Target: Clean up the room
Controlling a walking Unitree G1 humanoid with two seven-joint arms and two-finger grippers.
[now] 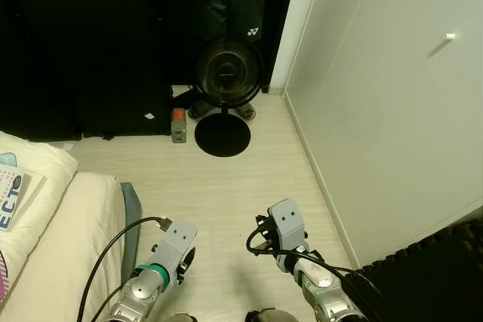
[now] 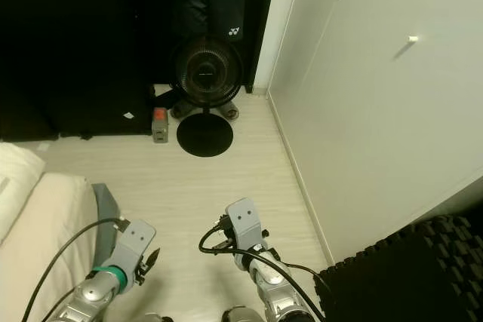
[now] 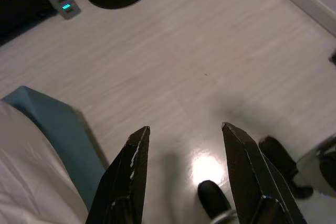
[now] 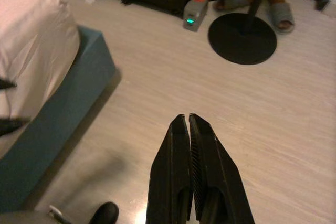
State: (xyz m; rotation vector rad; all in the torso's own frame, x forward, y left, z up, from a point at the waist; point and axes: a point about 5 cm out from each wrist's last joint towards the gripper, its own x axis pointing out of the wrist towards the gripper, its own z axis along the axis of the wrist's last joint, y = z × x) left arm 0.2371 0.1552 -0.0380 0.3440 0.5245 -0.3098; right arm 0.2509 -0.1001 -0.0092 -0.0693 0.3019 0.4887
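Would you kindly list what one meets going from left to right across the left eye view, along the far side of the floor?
Black cabinet → small grey box with orange top → black standing fan → white wardrobe doors.

Pale wood-look floor (image 1: 226, 186) with a glossy sheen, soft cream cloth bedding (image 1: 68, 239), matt black fan base (image 1: 223, 135).

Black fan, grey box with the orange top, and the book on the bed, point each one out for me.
black fan (image 1: 229, 71), left eye view, centre of its round grille.
grey box (image 1: 179, 127), left eye view, its side below the orange top.
book (image 1: 10, 195), left eye view, its cover.
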